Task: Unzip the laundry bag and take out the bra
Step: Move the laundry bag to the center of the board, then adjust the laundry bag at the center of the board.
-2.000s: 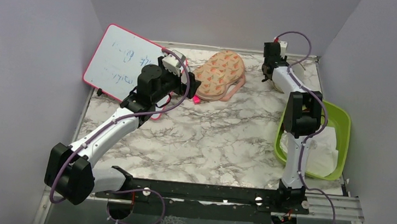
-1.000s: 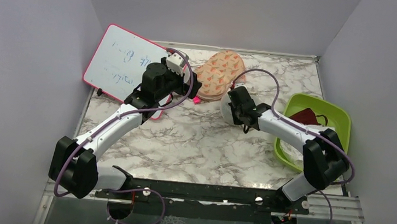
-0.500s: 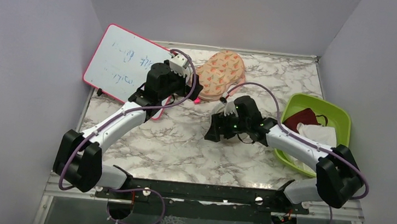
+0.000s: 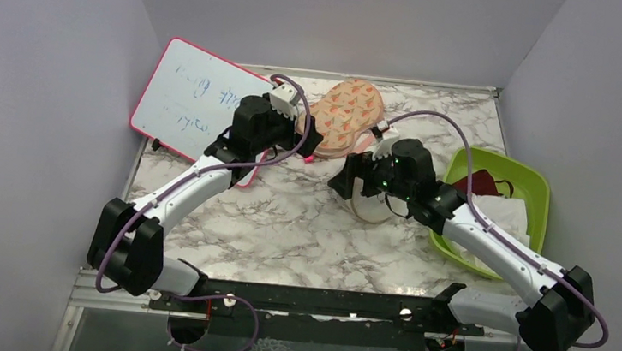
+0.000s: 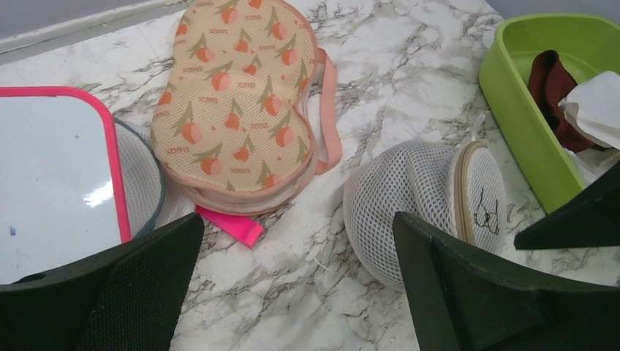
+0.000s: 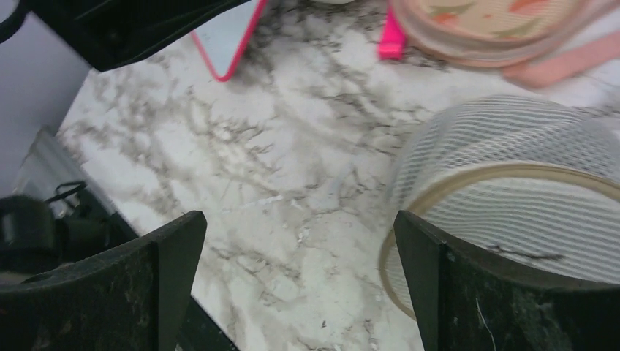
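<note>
The laundry bag (image 5: 428,205) lies on its side on the marble table (image 4: 285,225), centre right of the top view, with its lid and dark bra outline facing the green bin (image 5: 523,124). Just beyond it, toward the upper middle, lies a peach patterned case (image 5: 241,110) with a pink tag (image 5: 230,225) at its near edge. A whiteboard (image 4: 190,99) leans at upper left.

From above, the right arm covers most of the bag. The left wrist view shows most of it and also shows a dark red cloth (image 5: 552,80) and a white cloth (image 5: 596,110) in the bin. The mesh hides the bag's contents.

The left gripper (image 5: 296,227) is spread wide and holds nothing. So is the right gripper (image 6: 300,219), with the bag at its right finger.
</note>
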Robot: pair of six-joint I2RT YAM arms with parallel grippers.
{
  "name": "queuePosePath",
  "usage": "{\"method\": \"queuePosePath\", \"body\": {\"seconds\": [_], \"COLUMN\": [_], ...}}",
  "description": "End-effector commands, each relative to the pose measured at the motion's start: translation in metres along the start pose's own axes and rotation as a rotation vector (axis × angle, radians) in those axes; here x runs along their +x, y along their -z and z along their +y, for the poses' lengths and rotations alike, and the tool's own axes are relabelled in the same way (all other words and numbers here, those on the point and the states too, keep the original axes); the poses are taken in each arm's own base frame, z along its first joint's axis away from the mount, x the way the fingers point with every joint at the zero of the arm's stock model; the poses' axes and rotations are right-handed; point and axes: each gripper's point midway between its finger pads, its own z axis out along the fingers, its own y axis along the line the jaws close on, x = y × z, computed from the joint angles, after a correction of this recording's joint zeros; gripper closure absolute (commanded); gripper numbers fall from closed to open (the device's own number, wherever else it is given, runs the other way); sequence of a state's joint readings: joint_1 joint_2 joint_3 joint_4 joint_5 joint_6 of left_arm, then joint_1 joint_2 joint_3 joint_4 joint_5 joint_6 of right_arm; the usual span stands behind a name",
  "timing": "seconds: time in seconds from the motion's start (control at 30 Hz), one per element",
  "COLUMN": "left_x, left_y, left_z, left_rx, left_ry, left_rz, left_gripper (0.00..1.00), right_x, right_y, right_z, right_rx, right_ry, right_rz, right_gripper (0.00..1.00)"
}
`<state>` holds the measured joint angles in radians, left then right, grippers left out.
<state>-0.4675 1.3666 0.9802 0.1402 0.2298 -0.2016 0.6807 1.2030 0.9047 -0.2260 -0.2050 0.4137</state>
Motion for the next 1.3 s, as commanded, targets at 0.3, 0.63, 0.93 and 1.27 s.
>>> {"method": "queuePosePath", "body": {"seconds": [0.3, 0.63, 0.93, 1.27], "left_x": [0.001, 0.000, -0.005, -0.009], "left_y": [-0.011, -0.009, -0.006, -0.003], "left_z": [-0.044, -0.053, -0.057, -0.058], "left_rx": [0.160, 0.179, 0.185, 0.184], "left_ry": [0.004, -0.004, -0.014, -0.017], "left_rz": [0.035, 0.035, 0.023, 0.013], "left_gripper": [0.01, 0.01, 0.01, 0.01], "right_x": [0.002, 0.022, 0.041, 0.043], "right_y": [0.047, 0.031, 0.023, 0.018], "right_z": [-0.149, -0.169, -0.160, -0.047], "right_rx": [0.299, 0.270, 0.177, -0.274], "right_ry": [-0.238, -0.247, -0.205, -0.191], "right_rz": [-0.110, -0.083, -0.061, 0.020], "right_gripper": [0.00, 0.00, 0.00, 0.00]}}
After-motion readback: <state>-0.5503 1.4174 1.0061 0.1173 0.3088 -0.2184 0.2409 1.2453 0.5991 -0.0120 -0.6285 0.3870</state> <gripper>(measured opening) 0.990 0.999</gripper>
